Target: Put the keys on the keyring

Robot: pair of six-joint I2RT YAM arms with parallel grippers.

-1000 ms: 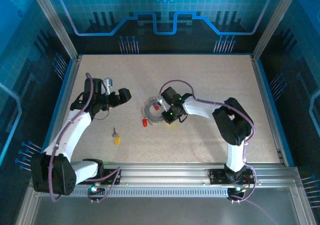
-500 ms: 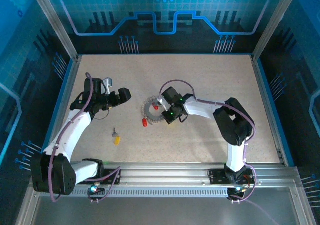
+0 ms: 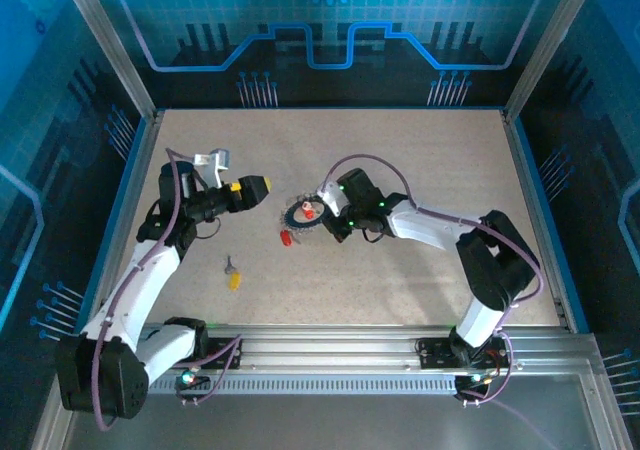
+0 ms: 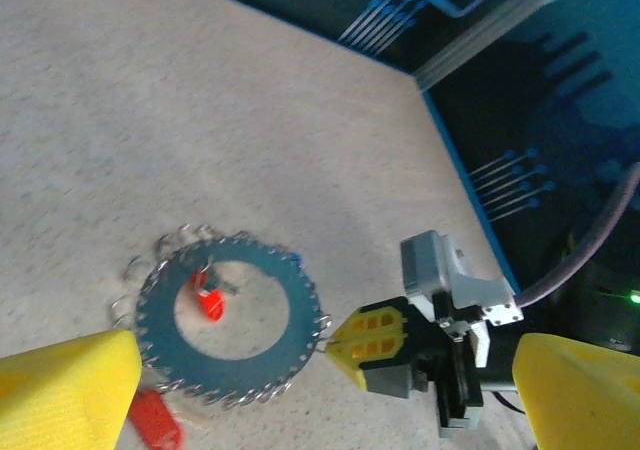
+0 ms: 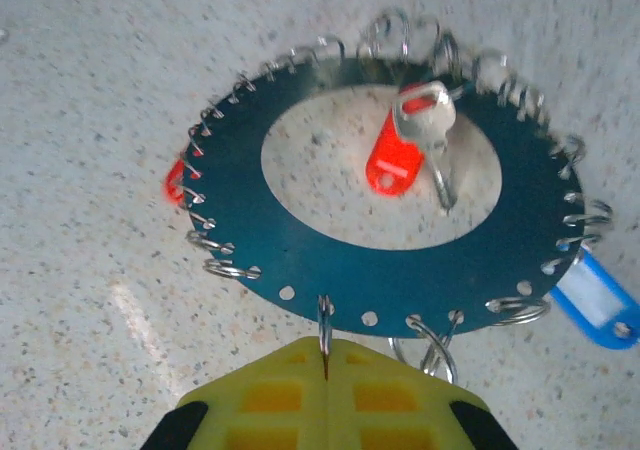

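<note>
Near the desk's centre your right hand (image 5: 325, 358) pinches a loop (image 5: 325, 320) of the keyring (image 5: 300, 260); your wide-apart left hand (image 3: 252, 185) should next fetch the yellow key (image 3: 234, 280).

The keyring (image 3: 303, 216) hung tilted over mid-table. At its right edge the right gripper (image 5: 325, 378) blocked approach, fingers closed on a wire loop of the rim, with the right arm (image 3: 440, 232) stretching away rightward. Left of the keyring, the left gripper (image 3: 256, 186) hung near, fingers spread wide. 1 red key (image 5: 398, 160) showed through the keyring's hole. 1 red tag (image 3: 288, 238) sat just beside its near-left rim. 1 blue tag (image 5: 598, 302) peeked from under the rim. 1 yellow key (image 3: 234, 279) lay well apart, near-left. Beyond the keyring's far side, the table (image 3: 400, 150) offered open passage.
</note>
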